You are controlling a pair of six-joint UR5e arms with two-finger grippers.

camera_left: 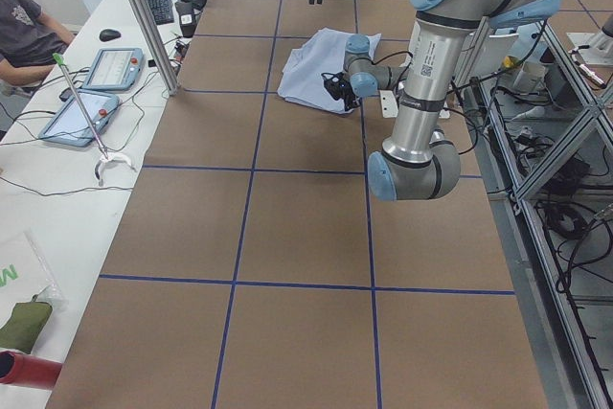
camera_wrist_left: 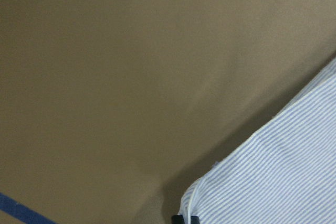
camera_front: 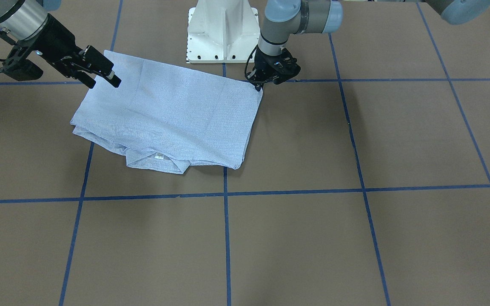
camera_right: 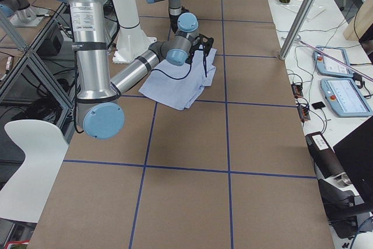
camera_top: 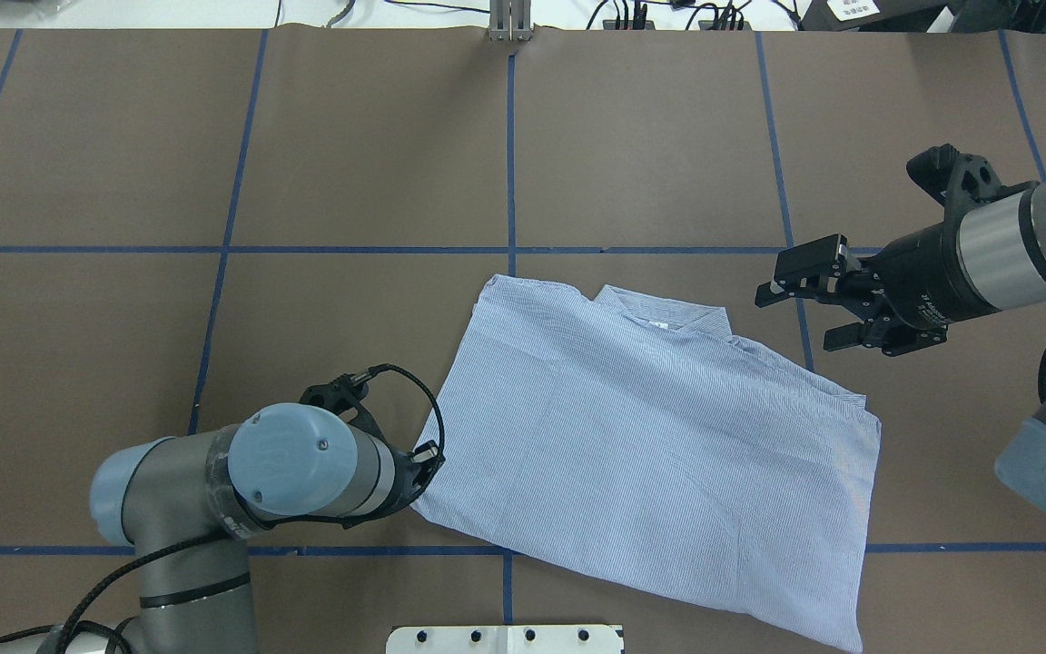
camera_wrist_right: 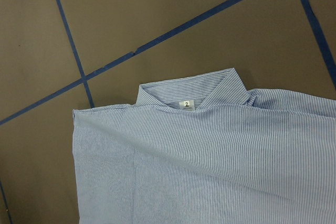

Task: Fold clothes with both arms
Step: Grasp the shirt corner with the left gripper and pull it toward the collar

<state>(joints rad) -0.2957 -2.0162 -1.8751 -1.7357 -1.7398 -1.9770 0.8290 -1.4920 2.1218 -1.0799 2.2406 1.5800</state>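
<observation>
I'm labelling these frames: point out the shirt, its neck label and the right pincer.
shirt (camera_top: 650, 454), overhead view, middle of the folded cloth.
neck label (camera_wrist_right: 186, 105), right wrist view, middle of white tag.
right pincer (camera_top: 800, 311), overhead view, midway between open fingertips.

Shirt on table, before pedestal
</observation>
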